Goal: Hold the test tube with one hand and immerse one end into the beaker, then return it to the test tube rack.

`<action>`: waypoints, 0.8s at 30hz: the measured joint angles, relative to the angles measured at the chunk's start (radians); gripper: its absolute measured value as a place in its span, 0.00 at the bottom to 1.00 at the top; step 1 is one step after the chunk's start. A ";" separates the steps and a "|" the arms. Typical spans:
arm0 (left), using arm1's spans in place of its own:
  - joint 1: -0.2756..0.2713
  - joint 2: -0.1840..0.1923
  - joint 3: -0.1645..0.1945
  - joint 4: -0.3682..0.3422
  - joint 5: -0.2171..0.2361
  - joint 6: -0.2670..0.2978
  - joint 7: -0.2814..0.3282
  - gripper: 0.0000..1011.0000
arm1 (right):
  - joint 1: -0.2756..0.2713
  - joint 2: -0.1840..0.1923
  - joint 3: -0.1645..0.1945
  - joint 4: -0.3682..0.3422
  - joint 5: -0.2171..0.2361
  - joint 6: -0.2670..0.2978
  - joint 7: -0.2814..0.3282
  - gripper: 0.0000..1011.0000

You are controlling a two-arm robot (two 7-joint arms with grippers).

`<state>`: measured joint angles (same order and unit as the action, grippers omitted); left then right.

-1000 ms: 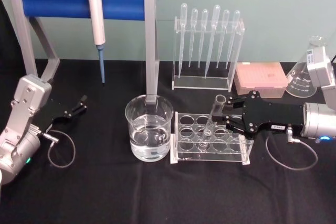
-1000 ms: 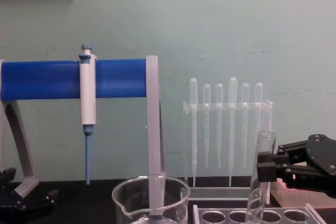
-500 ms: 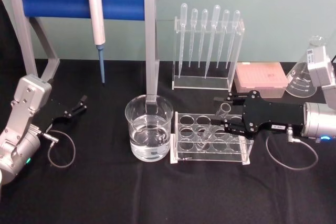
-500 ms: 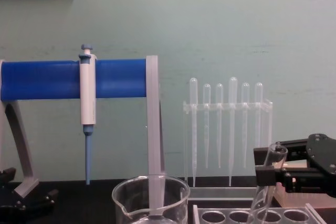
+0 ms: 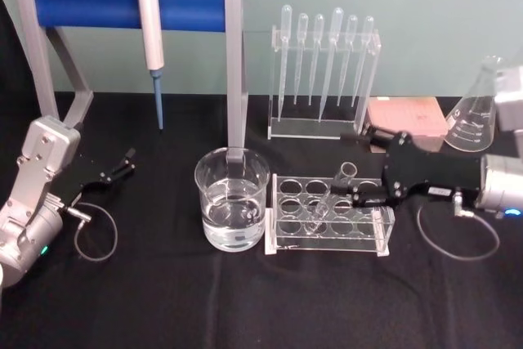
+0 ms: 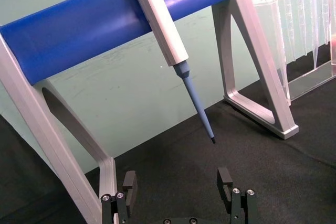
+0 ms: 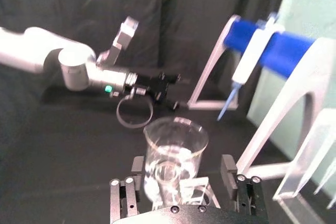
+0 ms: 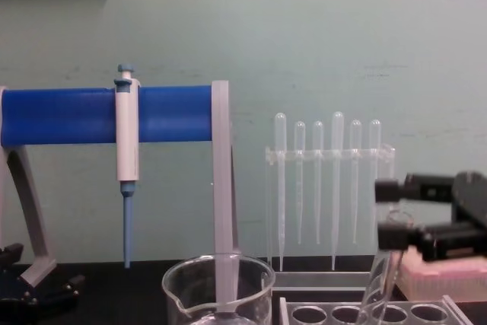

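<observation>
The test tube (image 5: 331, 195) leans tilted in the clear rack (image 5: 282, 239), its open rim up and to the right; it also rises from the rack (image 8: 426, 313) as the test tube (image 8: 378, 287) in the chest view. My right gripper (image 5: 347, 165) is open, held level, one finger on each side of the rim without touching it (image 8: 380, 213). From the right wrist, the open gripper (image 7: 182, 169) frames the tube (image 7: 168, 182). The beaker (image 5: 232, 202) with water stands left of the rack. My left gripper (image 5: 122, 165) rests open at the far left (image 6: 177, 184).
A blue-barred stand holds a pipettor (image 5: 149, 18) behind the beaker. A rack of plastic pipettes (image 5: 323, 79), a pink box (image 5: 406, 116) and a conical flask (image 5: 478, 112) line the back right. A cable loop (image 5: 458, 239) lies by the right arm.
My right gripper let go of the test tube and rose slightly. The tube tipped over to lean in the rack. The left arm stayed still.
</observation>
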<state>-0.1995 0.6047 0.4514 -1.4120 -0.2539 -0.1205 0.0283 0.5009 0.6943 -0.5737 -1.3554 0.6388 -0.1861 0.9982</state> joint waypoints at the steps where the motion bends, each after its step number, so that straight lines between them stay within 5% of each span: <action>1: 0.000 0.000 0.000 0.000 0.000 0.000 0.000 0.99 | -0.007 0.003 0.008 -0.009 0.005 -0.004 -0.005 0.92; 4: 0.000 0.000 0.000 0.000 0.000 0.000 0.000 0.99 | -0.044 0.013 0.051 -0.050 0.039 -0.023 -0.041 0.99; 12: 0.000 0.000 0.000 0.000 0.000 0.000 0.000 0.99 | -0.153 0.023 0.163 -0.124 0.088 -0.064 -0.175 0.99; 24: 0.000 0.000 0.000 0.000 0.000 0.000 0.000 0.99 | -0.346 -0.025 0.287 -0.158 0.001 -0.076 -0.563 0.99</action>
<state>-0.1995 0.6047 0.4514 -1.4120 -0.2539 -0.1205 0.0283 0.1551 0.6689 -0.2864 -1.5134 0.6394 -0.2619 0.4348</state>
